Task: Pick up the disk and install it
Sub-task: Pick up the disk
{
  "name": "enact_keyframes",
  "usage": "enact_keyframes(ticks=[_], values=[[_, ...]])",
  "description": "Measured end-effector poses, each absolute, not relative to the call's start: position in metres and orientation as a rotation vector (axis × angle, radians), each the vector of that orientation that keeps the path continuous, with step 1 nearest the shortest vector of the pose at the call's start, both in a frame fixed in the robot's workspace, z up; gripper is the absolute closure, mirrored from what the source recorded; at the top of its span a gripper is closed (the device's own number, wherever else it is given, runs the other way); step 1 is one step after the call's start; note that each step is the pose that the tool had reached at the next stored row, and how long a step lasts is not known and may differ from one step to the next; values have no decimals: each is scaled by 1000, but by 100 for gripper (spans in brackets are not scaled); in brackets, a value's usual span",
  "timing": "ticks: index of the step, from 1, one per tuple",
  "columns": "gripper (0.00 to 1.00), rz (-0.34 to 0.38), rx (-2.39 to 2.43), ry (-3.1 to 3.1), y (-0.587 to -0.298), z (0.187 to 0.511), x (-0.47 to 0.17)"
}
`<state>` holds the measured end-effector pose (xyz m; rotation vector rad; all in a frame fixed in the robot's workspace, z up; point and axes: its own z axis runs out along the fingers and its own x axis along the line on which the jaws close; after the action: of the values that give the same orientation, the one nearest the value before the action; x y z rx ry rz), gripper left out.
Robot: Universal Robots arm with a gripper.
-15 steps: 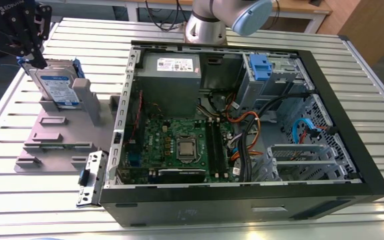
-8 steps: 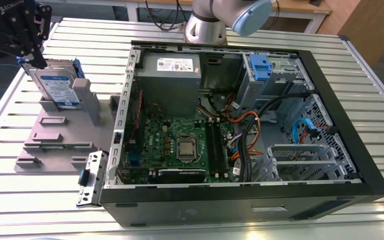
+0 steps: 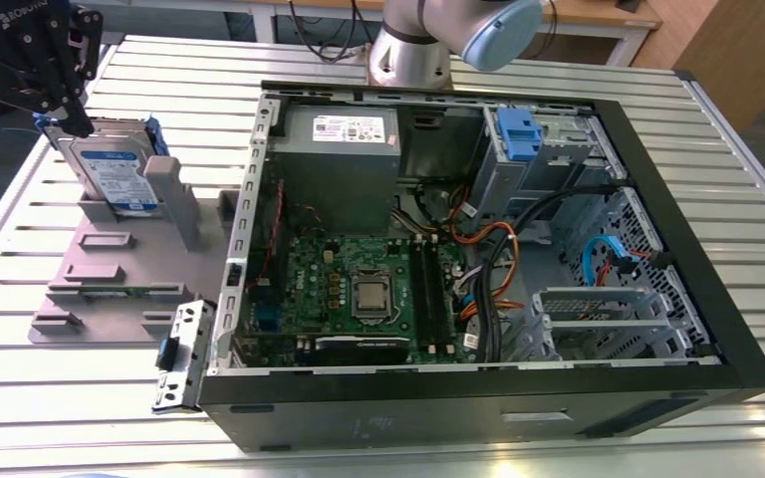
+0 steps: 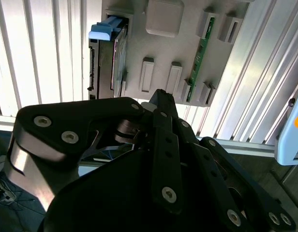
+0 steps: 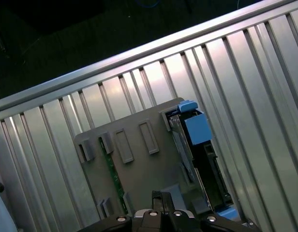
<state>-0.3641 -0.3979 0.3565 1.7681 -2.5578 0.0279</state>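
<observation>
The disk stands on edge in a slot of the grey fixture plate at the exterior view's left, its white-and-blue label facing out and blue rails along its edges. My black gripper hangs above the disk's far upper corner, shut and holding nothing, apart from the disk. In both wrist views the disk shows edge-on with a blue rail end, off to one side of the gripper. The fixture plate lies directly below me.
An open computer case lies at the exterior view's right, with motherboard, cables and a drive bay carrying a blue clip. A green memory stick sits in the fixture. A loose metal bracket lies by the case. The arm's base stands behind.
</observation>
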Motion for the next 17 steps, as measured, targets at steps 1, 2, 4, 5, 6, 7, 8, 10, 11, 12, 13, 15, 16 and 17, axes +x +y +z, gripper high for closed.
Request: enact_keyframes(ticks=[1,2,4,5,6,7,8,10,11,12,13,15,16,17], values=[[89,28,1769,-2557,-398,356,-364],[89,28,1770,-2556,-398,356,-364],[89,28,1772,-2555,-398,356,-364],[89,28,1773,-2554,-398,356,-364],[89,28,1774,-2554,-398,356,-364],[89,29,1775,-2553,-398,356,-364],[89,29,1776,-2552,-398,356,-364],[89,29,1777,-2551,-398,356,-364],[89,29,1778,-2550,-398,356,-364],[89,29,1779,-2550,-398,356,-364],[89,29,1780,-2549,-398,356,-364],[89,29,1782,-2548,-398,356,-364],[89,29,1783,-2547,-398,356,-364],[89,30,1784,-2546,-398,356,-364]])
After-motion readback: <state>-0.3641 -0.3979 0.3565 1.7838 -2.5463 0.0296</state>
